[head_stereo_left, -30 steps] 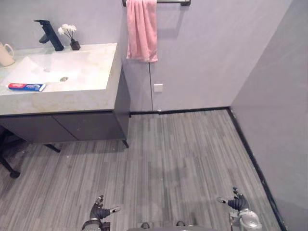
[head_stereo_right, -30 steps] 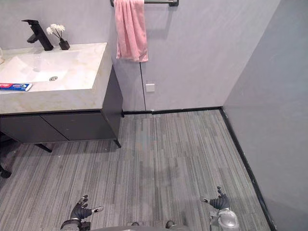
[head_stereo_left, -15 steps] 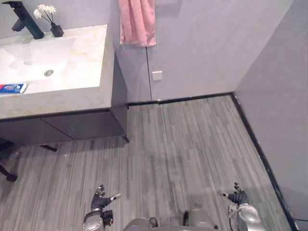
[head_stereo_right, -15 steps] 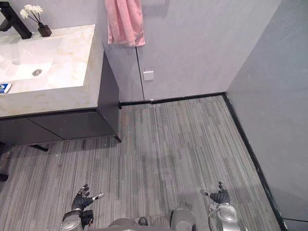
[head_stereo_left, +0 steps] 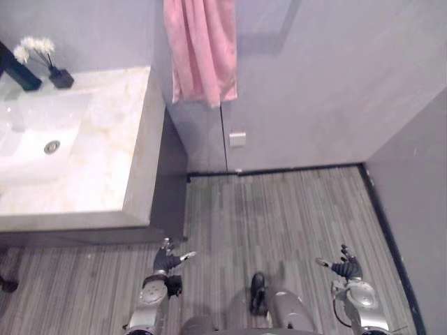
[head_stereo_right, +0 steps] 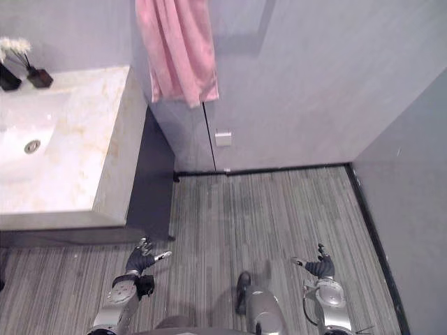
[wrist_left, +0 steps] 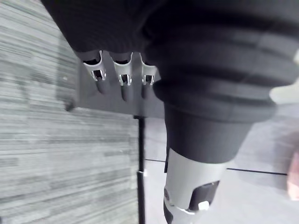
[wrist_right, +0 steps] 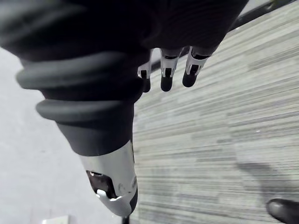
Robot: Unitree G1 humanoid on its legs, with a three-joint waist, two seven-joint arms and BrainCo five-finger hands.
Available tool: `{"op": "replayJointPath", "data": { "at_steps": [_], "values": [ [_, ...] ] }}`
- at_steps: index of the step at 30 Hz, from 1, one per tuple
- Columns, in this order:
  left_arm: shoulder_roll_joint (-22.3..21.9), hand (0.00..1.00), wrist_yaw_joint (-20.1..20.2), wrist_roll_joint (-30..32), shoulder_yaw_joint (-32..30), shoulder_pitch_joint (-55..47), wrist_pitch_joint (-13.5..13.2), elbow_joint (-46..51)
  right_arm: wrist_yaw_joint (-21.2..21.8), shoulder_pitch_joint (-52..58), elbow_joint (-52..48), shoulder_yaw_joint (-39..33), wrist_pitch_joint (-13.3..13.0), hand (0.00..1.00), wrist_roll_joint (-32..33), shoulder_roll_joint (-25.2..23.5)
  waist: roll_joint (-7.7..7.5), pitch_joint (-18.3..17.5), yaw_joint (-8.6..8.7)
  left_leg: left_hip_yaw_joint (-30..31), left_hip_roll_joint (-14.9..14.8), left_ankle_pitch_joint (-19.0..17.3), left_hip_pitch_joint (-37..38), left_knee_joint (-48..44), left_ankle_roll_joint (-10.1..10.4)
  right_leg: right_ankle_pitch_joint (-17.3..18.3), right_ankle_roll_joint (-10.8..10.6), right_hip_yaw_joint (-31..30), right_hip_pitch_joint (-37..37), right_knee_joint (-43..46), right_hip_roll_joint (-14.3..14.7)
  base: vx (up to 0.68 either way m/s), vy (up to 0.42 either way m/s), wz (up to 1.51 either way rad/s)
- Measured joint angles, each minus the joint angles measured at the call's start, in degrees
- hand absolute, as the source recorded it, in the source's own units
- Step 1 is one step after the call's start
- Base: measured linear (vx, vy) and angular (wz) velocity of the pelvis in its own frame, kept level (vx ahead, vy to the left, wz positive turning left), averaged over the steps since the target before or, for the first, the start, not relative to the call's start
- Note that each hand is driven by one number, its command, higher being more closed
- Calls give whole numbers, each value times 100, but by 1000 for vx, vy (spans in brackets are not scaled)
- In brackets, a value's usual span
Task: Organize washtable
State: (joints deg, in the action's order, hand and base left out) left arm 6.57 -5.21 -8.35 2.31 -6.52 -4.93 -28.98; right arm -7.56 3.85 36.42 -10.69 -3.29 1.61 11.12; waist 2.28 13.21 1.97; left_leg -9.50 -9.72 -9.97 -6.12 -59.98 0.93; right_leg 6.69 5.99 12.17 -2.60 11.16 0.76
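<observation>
- Grey striped planks make up the floor (head_stereo_left: pixel 293 209), and both robot hands hang low over it.
- Nearest on one side is the left robot hand (head_stereo_left: pixel 166 259). It is relaxed and spread, thumb stuck out sideways, with nothing in it. Its wrist view shows the dark-tipped fingers (wrist_left: pixel 125 86) hanging loose.
- Well apart from it hangs the right robot hand (head_stereo_left: pixel 344 267), equally slack and empty, its fingers (wrist_right: pixel 166 79) dangling over the planks.
- Just ahead of the left robot hand stands a dark cabinet (head_stereo_left: pixel 173 188), which carries the table.
- Ahead and to the left of the left robot hand, higher up, is the table (head_stereo_left: pixel 133 139), a pale marble top.
- A white sink (head_stereo_left: pixel 31 136) is sunk into the table, further left of that robot hand, with a round drain (head_stereo_left: pixel 51 146) in its bottom.
- At the table's far edge a small dark vase (head_stereo_left: pixel 61 77) holds white flowers (head_stereo_left: pixel 35 47), and a black tap (head_stereo_left: pixel 19 72) stands just beside it.
- Black skirting (head_stereo_left: pixel 293 169) runs along the foot of the back wall, far ahead of both robot hands.
- A small white wall plate (head_stereo_left: pixel 237 139) sits on that wall, ahead and between the two robot hands.
- Farthest and highest, a pink towel (head_stereo_left: pixel 202 49) hangs on the wall just past the table's corner.
</observation>
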Motion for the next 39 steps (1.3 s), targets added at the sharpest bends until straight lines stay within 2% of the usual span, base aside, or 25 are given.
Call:
{"op": "replayJointPath", "data": {
  "at_steps": [1, 3, 5, 6, 7, 8, 9, 10, 12, 13, 14, 15, 16, 18, 20, 21, 22, 23, 24, 28, 31, 34, 35, 37, 39],
  "values": [
    [-12, 0, -3, -5, 0, -33, 4, 36, 0, -31, 31, 2, -4, 0, -2, -21, 4, -1, -58, -11, -11, -213, -436, 121, -68, 42, -32, -120, 225, -157, 14, 287, 55, -49],
    [-47, 0, -16, -5, -13, -36, 8, 32, -9, -64, 88, -46, 5, 0, -2, -49, -29, 22, -144, -30, 100, -469, -795, 883, -81, 112, -150, -293, 497, -229, -62, 356, 113, -54],
    [-127, 0, -23, -8, 14, -80, 9, 33, -37, -34, 114, -143, 4, 0, -1, -116, -125, 75, -134, -16, 338, -454, -1032, 2296, 1, 294, -427, -345, 825, -302, -277, 395, 174, -33],
    [-175, 0, -25, -9, 51, -75, 9, 34, -80, 13, 126, -194, 3, 0, -1, -116, -86, 64, -119, 18, 409, -305, -1062, 3030, 145, 365, -522, -349, 967, -370, -333, 367, 204, -11],
    [-243, 0, -26, -9, 102, -80, 9, 36, -130, 86, 192, -258, 3, 0, -2, -81, 68, -16, -112, 122, 451, 245, -1041, 4089, 214, 500, -693, -360, 1057, -400, -289, 368, 256, -20],
    [-234, 0, -53, -8, 103, -116, 16, 3, -166, 86, 390, -247, 31, 0, -16, -113, 94, -74, -140, 127, 508, 842, -968, 4119, -142, 725, -855, -486, 1135, -271, -345, 371, 266, -13],
    [-228, 0, -91, -8, 104, -120, 24, 4, -168, 107, 428, -211, 80, 0, -27, -171, -32, -140, -132, 101, 659, 736, -944, 4126, -144, 785, -890, -498, 1123, -191, -498, 462, 298, -6],
    [-173, 0, -128, -10, 84, -94, 22, 5, -175, 134, 446, -160, 107, 0, -93, -214, -168, -179, -128, 7, 833, 498, -933, 4074, -253, 904, -987, -537, 1043, 55, -719, 475, 275, -6],
    [-343, 0, -152, -86, 192, -150, 24, -26, -166, 98, 510, -116, 145, 0, -234, -226, -198, -189, -134, -168, 980, 253, -723, 4115, -385, 940, -1086, -679, 680, 1073, -976, 422, 266, -24],
    [-516, 0, -137, -119, 284, -286, 43, -75, -136, 102, 507, -41, 144, 0, -273, -257, -221, -173, -130, -230, 1090, 162, -357, 4283, -424, 776, -1348, -770, 409, 2022, -1148, 299, 191, -15],
    [-591, 0, -137, -120, 342, -365, 72, -97, -113, 107, 508, 6, 144, 0, -298, -295, -231, -173, -109, -226, 1135, 96, -126, 4373, -444, 616, -1474, -775, 222, 2650, -1239, 392, 184, -9],
    [-599, 0, -128, -120, 451, -407, 102, -103, -107, 165, 508, 88, 143, 0, -348, -383, -251, -170, -91, -203, 1158, -26, 260, 4470, -463, 704, -1313, -730, -124, 3631, -1310, 381, 106, 6],
    [-575, 0, -136, -118, 436, -393, 101, -101, -105, 192, 510, 196, 143, 0, -348, -398, -272, -187, -78, -172, 1159, -36, 411, 4537, -489, 788, -1186, -647, -307, 3910, -1309, 366, 69, 15],
    [-415, 0, -142, -115, 423, -323, 98, -113, -98, 189, 507, 283, 142, 0, -347, -401, -274, -185, 6, -52, 1142, -26, 630, 4619, -517, 1039, -1106, -349, -643, 3843, -1285, 333, -33, 39],
    [-245, 0, -145, -111, 277, -208, 97, -143, -104, 161, 531, 246, 141, 0, -347, -370, -209, -166, 64, 100, 1002, -24, 738, 4655, -508, 1131, -1034, -210, -955, 3032, -1063, 310, -111, 41],
    [-234, 0, -152, -110, 162, -171, 96, -164, -104, 151, 534, 246, 139, 0, -347, -366, -153, -138, 59, 162, 894, -21, 789, 4661, -446, 1066, -1043, -208, -1023, 2278, -894, 335, -189, 34],
    [-50, 0, -195, -108, 34, -160, 63, -216, -105, 166, 535, 252, 138, 0, -344, -406, -245, -169, 17, 181, 917, -37, 890, 4686, -235, 371, -963, -312, -937, 1028, -779, 276, -163, 38],
    [50, 0, -229, -107, -14, -178, 62, -226, -105, 204, 544, 254, 138, 0, -343, -421, -346, -195, 15, 228, 986, -99, 951, 4692, -138, -325, -844, -401, -936, 726, -821, 294, -198, 40],
    [14, 0, -269, -101, -95, -163, 77, -369, -108, 192, 649, 228, 141, 0, -342, -324, -215, -210, 28, 367, 901, -231, 1067, 4724, 1, -417, -752, -368, -911, 873, -748, 236, -160, 20],
    [-196, 0, -253, -99, -184, -262, 69, -368, -126, 179, 534, 174, 133, 0, -333, -279, 72, -358, 25, 501, 500, -174, 1018, 4800, 203, -369, -608, -65, -604, 329, -386, 241, -220, 23],
    [-232, 0, -249, -97, -176, -204, 69, -310, -131, 231, 487, 168, 130, 0, -306, -409, -87, -283, 3, 468, 338, -90, 828, 4242, 343, -319, -508, 181, -215, 40, -348, 72, -139, 40],
    [-246, 0, -250, -98, -175, -200, 70, -293, -221, 283, 483, 101, 114, 0, -197, -396, -146, -281, -64, 268, 236, -78, 738, 3957, 365, -340, -479, 291, 78, -246, -312, 49, -50, 25],
    [-244, 0, -251, -99, -176, -187, 71, -278, -238, 281, 474, 26, 115, 0, -179, -396, -123, -297, -122, 180, 243, -74, 768, 4116, 361, -350, -487, 306, 67, -259, -309, 40, 13, 12],
    [-228, 0, -256, -96, -179, -183, 71, -233, -239, 278, 474, -22, 115, 0, -164, -402, -48, -333, -124, 157, 271, -64, 859, 4442, 366, -389, -514, 353, 28, -296, -281, 38, 52, 13],
    [-179, 0, -255, -96, -175, -182, 72, -204, -238, 257, 474, -19, 114, 0, -163, -427, -54, -339, -146, 155, 295, -64, 917, 4688, 365, -510, -505, 349, 27, -440, -235, 10, 76, 4]
  ]
}}
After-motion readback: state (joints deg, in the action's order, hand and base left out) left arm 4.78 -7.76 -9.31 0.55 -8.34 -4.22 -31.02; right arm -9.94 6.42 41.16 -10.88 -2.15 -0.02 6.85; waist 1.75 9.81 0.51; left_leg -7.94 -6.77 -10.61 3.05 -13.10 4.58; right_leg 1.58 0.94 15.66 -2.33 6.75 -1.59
